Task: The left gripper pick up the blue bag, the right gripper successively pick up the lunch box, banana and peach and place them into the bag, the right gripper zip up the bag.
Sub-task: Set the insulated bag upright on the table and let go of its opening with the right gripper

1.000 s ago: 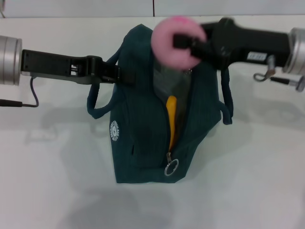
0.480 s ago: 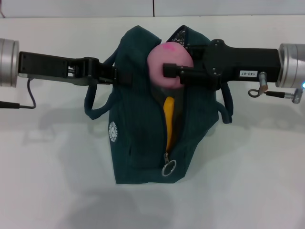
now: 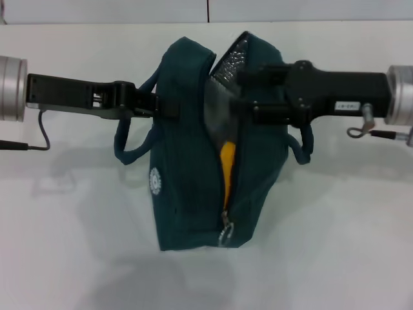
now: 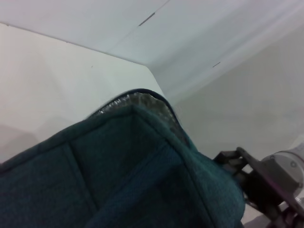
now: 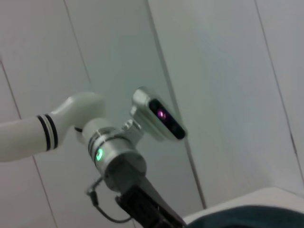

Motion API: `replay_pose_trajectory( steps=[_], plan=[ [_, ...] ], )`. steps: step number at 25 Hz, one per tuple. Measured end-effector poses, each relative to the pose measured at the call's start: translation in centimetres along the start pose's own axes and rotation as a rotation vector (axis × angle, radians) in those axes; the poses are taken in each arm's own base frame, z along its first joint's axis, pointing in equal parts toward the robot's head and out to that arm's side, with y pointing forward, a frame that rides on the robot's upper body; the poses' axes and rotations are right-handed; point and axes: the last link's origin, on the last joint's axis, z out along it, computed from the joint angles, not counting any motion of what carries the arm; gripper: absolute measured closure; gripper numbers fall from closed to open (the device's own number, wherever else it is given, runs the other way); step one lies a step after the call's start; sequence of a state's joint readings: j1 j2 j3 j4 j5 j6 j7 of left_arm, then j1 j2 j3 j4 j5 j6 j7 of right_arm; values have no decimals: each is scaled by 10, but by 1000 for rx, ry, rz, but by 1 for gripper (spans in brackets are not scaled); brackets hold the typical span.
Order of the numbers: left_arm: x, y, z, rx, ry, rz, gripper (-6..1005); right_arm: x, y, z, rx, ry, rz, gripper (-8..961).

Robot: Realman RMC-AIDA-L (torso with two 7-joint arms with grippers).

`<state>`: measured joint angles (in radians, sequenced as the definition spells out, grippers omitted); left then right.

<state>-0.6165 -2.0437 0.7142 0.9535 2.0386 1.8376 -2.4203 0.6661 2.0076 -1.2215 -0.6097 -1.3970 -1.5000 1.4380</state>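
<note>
The blue bag (image 3: 187, 174) stands open on the white table, its silver lining (image 3: 231, 59) showing at the far rim. My left gripper (image 3: 169, 106) is shut on the bag's left rim and holds it up. My right gripper (image 3: 248, 95) reaches from the right into the bag's mouth. The peach is hidden. The banana (image 3: 227, 166) shows as a yellow strip in the opening. The clear lunch box (image 3: 217, 111) shows dimly behind it. The zipper pull (image 3: 226, 234) hangs at the near end. The left wrist view shows the bag's fabric (image 4: 118, 175) close up.
The white table (image 3: 335, 226) spreads around the bag, with a wall along its far edge. A black cable (image 3: 39, 132) trails from my left arm. The bag's looped handles (image 3: 129, 145) hang at both sides.
My right gripper has come down with the pink peach from above the bag into its mouth, and the peach has gone out of sight inside. The left gripper still holds the rim.
</note>
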Motion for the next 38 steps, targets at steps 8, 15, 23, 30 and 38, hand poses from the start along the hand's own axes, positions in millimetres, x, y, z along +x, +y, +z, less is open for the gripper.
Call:
replay_pose_trajectory(
  steps=[8,15,23,30,38],
  plan=[
    [-3,-2,-1,1,1,-4,944,-6,-8,-52,158,-70,-22,297],
    [-4,-1,1,-5,-1,-6,944,14,-23,-88,327,-4,10,299],
    [-4,0,2,-12,-3,-4,944,26,-29,-73,366,60,1,302],
    [-5,0,2,-12,-3,-5,943,26,-35,-51,366,103,-20,304],
    [-5,0,2,-12,-3,-7,943,25,-37,-48,369,110,-52,309]
  ],
)
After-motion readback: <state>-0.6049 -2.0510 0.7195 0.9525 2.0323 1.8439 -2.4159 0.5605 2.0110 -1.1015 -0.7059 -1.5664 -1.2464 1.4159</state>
